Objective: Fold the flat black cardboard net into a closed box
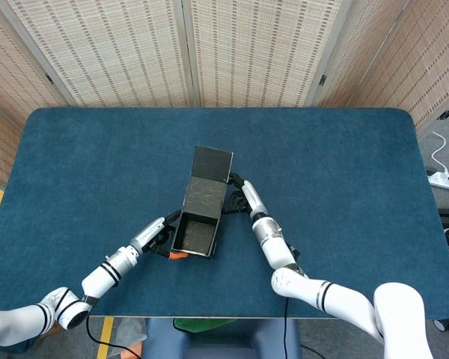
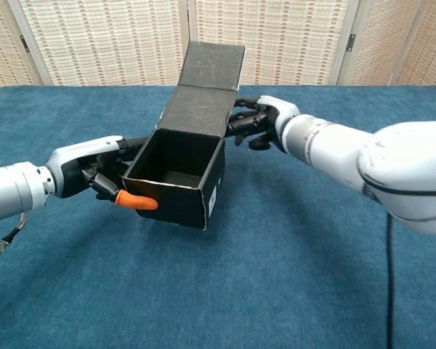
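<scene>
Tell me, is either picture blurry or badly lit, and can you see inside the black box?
Head view: sharp and evenly lit, faint shadows on the blue table; the box interior is just dark. Chest view: also sharp; the open box shows a dim floor; the near right arm looms large, its hand looks small.

Light was even and bright in both views, seemingly from overhead, with no glare on the table [image 1: 344, 164]. Shadows were soft: a faint one lay under the box [image 2: 176, 178] in the chest view, and its interior stayed dark. The head view was sharp across the frame. In the chest view the near right arm [image 2: 400, 174] looked large and slightly soft.
</scene>
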`<state>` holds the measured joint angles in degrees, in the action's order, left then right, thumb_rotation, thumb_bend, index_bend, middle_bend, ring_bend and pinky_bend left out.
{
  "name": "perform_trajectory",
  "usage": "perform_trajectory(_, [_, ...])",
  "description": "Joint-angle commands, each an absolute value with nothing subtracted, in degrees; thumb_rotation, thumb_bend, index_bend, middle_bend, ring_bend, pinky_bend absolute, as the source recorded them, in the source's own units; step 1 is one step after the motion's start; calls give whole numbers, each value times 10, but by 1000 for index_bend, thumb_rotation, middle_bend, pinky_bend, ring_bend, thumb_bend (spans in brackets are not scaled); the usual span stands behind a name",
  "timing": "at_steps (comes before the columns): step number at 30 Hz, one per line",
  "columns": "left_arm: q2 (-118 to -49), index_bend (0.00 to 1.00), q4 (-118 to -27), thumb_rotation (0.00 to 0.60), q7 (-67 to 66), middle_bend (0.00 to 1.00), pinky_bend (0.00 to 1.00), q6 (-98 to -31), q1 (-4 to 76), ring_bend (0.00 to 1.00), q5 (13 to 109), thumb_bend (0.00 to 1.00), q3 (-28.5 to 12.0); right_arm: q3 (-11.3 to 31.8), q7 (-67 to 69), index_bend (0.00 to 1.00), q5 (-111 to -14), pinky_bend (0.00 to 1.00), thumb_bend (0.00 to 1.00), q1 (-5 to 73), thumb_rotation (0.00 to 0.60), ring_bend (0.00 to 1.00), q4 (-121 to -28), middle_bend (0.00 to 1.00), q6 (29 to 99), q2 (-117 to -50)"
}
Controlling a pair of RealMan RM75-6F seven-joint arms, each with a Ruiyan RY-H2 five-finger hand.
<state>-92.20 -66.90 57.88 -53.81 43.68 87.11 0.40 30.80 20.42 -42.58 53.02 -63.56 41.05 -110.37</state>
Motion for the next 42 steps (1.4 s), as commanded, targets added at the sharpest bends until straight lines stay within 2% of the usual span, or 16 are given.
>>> perform_trajectory(1, [-916,489,-687,600,553,479,929,-527,435,679,859,232,-2,362,209,208,-402,1000,0,570,600,636,-618,295,405,-1129])
perform_trajectory(4, [-917,488,-688,600,546,478,929,-508,439,678,851,232,-3,379,221,208,-412,1000,0,572,600,638,-651,303,396,-1112])
perform_trajectory(8, [-922,485,-680,600,535,477,929,-484,442,678,836,233,-9,368,222,207,-426,1000,0,554,600,646,-716,323,381,-1078])
perform_trajectory(16, [-941,484,-672,600,494,477,920,-439,444,678,778,232,-37,288,170,207,-440,1000,0,538,600,671,-829,350,328,-1007])
perform_trajectory(19, [-949,476,-666,600,469,477,919,-428,442,679,754,232,-48,264,142,207,-457,1000,0,535,600,672,-849,352,345,-988])
perform_trajectory(26, [-973,415,-670,600,374,461,919,-437,425,704,668,232,-84,214,38,208,-528,1000,0,539,600,682,-825,363,458,-1009])
perform_trajectory(29, [-979,335,-684,600,310,416,919,-457,417,723,634,232,-94,204,5,208,-546,1000,0,544,600,692,-806,368,488,-1024])
perform_trajectory(33, [-980,209,-711,600,236,333,907,-477,410,731,598,225,-103,195,-32,208,-548,1000,0,555,600,699,-782,371,501,-1047])
perform_trajectory(42, [-978,157,-748,600,145,292,903,-481,405,731,550,224,-117,173,-65,208,-584,1000,0,554,600,700,-768,362,519,-1059])
